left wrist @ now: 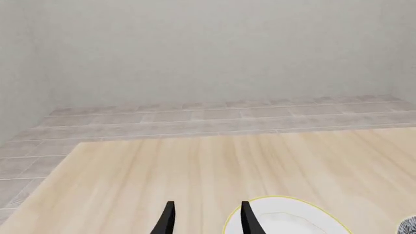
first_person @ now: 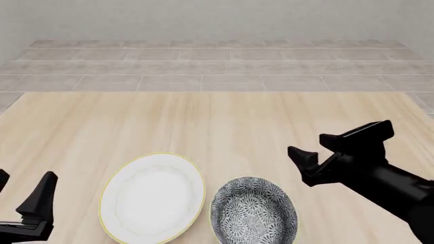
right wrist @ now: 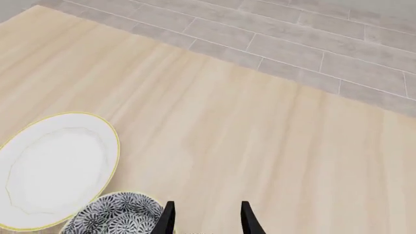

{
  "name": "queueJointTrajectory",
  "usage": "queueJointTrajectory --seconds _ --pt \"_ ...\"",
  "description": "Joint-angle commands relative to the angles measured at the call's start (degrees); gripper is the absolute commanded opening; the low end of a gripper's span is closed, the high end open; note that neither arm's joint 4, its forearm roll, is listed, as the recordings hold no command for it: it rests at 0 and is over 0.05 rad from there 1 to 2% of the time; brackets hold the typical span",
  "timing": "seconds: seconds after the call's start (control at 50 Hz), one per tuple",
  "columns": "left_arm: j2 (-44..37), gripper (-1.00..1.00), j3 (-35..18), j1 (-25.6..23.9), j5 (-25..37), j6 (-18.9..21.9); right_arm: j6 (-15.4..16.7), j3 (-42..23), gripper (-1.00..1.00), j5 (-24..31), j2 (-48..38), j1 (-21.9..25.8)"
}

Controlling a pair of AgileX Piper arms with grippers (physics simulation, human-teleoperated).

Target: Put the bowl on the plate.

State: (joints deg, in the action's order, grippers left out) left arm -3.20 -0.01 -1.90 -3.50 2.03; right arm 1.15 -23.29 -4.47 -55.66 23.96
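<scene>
The bowl (first_person: 254, 212), grey-and-white floral with a pale rim, stands on the table near its front edge. The white, gold-rimmed plate (first_person: 152, 195) lies just left of it, the two rims close together. My right gripper (first_person: 308, 144) hovers open to the right of the bowl and a little beyond it, holding nothing. Low at the table's front left, my left gripper (first_person: 24, 185) is open and empty, left of the plate. The right wrist view shows the bowl (right wrist: 117, 215) beside the gripper (right wrist: 208, 219) and the plate (right wrist: 58, 165). The left wrist view shows the plate (left wrist: 286, 217) by one finger (left wrist: 247, 218).
A light wooden table (first_person: 217, 127) carries both dishes. Beyond its far edge is a grey tiled floor (first_person: 217, 66) and a pale wall. Only a sliver of the bowl (left wrist: 409, 226) shows at the left wrist view's edge.
</scene>
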Motion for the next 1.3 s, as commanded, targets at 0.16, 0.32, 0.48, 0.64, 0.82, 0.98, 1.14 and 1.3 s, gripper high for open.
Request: queueJointTrajectory --seconds 0.16,0.32,0.48,0.64,0.82,0.98,1.14,1.3 --pt "0.24 1.0 0.0 -0.04 0.21 0.11 -0.66 1.11 1.0 -3.36 -5.46 0.9" --pt "1.47 1.0 0.0 -0.04 1.41 0.16 -0.7 2.31 1.0 -5.05 -7.77 1.03" --pt "1.0 1.0 -0.04 -0.14 1.07 0.28 -0.84 2.93 1.0 -6.08 -8.79 1.11" --pt "0.85 1.0 -0.04 -0.18 0.9 0.37 -0.92 3.24 1.0 -6.74 -9.94 1.36" --pt "0.34 1.0 -0.04 -0.11 0.44 0.37 -0.97 3.92 1.0 -8.15 -11.74 1.52" --pt "0.55 1.0 -0.04 -0.11 0.63 0.45 -1.49 4.63 1.0 -9.45 -13.23 2.88" --pt "1.12 1.0 0.0 -0.08 1.1 0.41 -1.9 5.18 1.0 -10.92 -14.79 3.56" --pt "1.12 1.0 0.0 -0.1 1.09 0.46 -2.42 5.97 1.0 -12.38 -16.11 4.15"
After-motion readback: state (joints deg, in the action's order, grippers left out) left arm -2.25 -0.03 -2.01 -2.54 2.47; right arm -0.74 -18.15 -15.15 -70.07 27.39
